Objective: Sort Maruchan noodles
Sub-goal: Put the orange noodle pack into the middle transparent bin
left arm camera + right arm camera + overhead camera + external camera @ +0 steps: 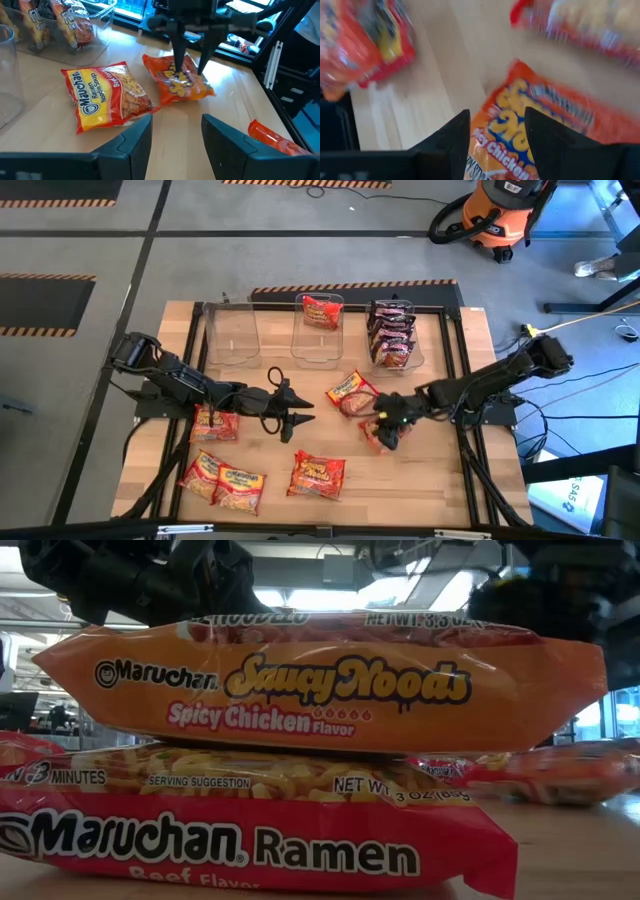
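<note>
Orange Saucy Noods packet lies on the wooden table, the right gripper poised over it, fingers parted astride it. Left gripper hovers released. Six packets lie loose on the table; three clear bins stand behind.

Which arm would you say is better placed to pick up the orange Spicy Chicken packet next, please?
Right. The right gripper is directly over the orange packet, fingers open astride its edge. The left gripper hovers open over bare table, farther away.
</note>
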### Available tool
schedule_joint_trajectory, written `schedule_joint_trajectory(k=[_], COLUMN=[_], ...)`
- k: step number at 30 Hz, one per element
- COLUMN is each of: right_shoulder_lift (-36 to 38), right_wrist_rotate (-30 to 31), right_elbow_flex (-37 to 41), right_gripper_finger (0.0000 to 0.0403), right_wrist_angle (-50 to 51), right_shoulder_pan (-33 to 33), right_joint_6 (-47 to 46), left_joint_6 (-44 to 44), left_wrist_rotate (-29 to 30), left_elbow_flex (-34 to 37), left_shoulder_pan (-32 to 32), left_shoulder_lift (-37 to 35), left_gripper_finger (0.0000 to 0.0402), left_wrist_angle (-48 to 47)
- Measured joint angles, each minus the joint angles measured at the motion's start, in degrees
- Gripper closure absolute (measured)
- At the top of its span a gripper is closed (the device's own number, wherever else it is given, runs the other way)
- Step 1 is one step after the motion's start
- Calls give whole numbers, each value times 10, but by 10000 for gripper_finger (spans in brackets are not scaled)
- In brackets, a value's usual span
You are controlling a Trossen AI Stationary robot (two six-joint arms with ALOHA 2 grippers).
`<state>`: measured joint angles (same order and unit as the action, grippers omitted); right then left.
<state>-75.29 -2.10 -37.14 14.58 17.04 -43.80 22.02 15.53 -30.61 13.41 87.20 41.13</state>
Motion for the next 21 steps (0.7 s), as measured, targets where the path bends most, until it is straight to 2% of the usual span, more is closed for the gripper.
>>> schedule_joint_trajectory(k=[5,7,10,16,21], right_shoulder_lift=[52,74,107,191,261], right_wrist_rotate=[14,19,61,97,102], right_elbow_flex=[-28,-29,-14,43,107], right_gripper_finger=[237,237,237,237,237], right_wrist_angle=[115,166,231,197,175], right_shoulder_pan=[-1,1,18,56,71], right_joint_6=[41,32,-5,-56,-130], left_joint_6=[12,15,14,-5,-20], left_wrist_rotate=[0,-1,-14,-61,-104], left_elbow_flex=[0,-7,-39,-167,-288], left_shoulder_pan=[0,0,0,0,-3], left_shoulder_lift=[0,0,21,130,219], left_gripper_finger=[237,237,237,237,237], left_wrist_angle=[20,19,19,-28,-94])
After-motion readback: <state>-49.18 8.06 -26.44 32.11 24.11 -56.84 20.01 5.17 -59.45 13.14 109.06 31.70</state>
